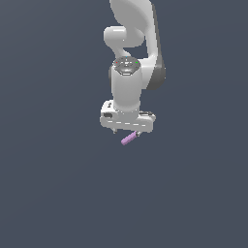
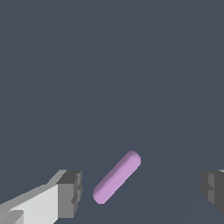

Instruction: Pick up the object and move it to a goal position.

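The object is a small pink-purple rod [image 1: 129,139] with rounded ends, lying slanted on the dark grey floor. In the exterior view it pokes out just under the white gripper [image 1: 127,131], which hangs straight above it. The wrist view shows the rod [image 2: 117,177] between the two grey fingertips, nearer to one fingertip [image 2: 70,194] than to the other [image 2: 213,190]. The gripper [image 2: 141,191] is open wide and neither pad touches the rod.
The white arm [image 1: 130,58] rises behind the gripper toward the top of the exterior view. A plain dark grey surface [image 1: 58,184] surrounds the rod on all sides.
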`<state>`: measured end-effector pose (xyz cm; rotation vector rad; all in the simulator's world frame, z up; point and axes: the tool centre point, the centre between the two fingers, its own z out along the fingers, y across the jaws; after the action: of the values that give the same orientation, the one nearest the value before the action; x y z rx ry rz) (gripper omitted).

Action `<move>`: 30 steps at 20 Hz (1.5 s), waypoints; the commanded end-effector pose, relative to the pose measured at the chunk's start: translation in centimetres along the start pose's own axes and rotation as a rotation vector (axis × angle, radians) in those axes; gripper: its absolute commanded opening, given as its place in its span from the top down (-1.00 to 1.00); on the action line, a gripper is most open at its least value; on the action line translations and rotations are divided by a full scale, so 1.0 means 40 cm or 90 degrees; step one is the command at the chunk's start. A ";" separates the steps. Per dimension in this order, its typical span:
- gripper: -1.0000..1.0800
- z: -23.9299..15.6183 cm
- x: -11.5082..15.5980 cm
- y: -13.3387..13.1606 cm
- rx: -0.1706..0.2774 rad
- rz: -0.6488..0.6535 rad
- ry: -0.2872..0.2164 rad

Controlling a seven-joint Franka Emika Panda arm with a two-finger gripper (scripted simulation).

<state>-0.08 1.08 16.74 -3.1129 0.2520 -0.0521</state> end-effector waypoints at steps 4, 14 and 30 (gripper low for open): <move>-0.92 0.050 -0.030 -0.011 0.000 0.085 -0.005; -0.92 0.140 -0.094 -0.026 -0.004 0.249 -0.012; -0.92 0.241 -0.181 -0.029 -0.018 0.457 -0.015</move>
<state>-6.50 3.53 7.14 -2.8529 1.3059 -0.0002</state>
